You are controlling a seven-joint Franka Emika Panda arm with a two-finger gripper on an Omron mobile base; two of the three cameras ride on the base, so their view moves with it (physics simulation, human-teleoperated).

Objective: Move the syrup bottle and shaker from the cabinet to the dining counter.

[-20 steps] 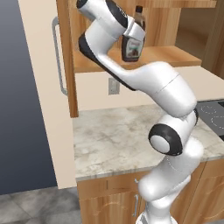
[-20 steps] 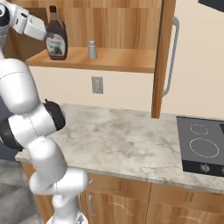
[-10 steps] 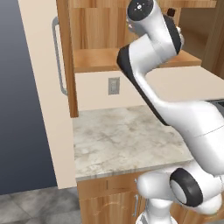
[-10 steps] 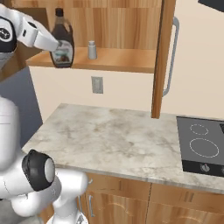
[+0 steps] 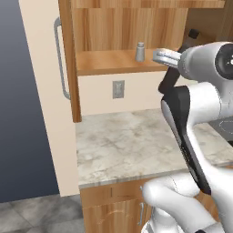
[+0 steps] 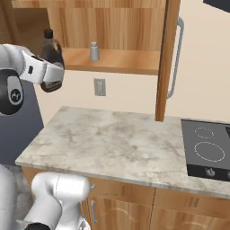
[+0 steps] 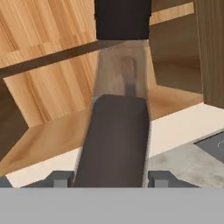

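cabinet (image 6: pixel 112 60) shelf: shaker (image 6: pixel 94 51) mid-shelf | pincer (image 6: pixel 53 74) grips syrup bottle (image 6: pixel 51 51) off shelf's edge

From behind the arm, left and right, we look forward and down; both views share the cabinet (image 5: pixel 119 62) shelf and the marble worktop (image 6: pixel 121 143). Our hand camera sits close along the syrup bottle (image 7: pixel 117 135).
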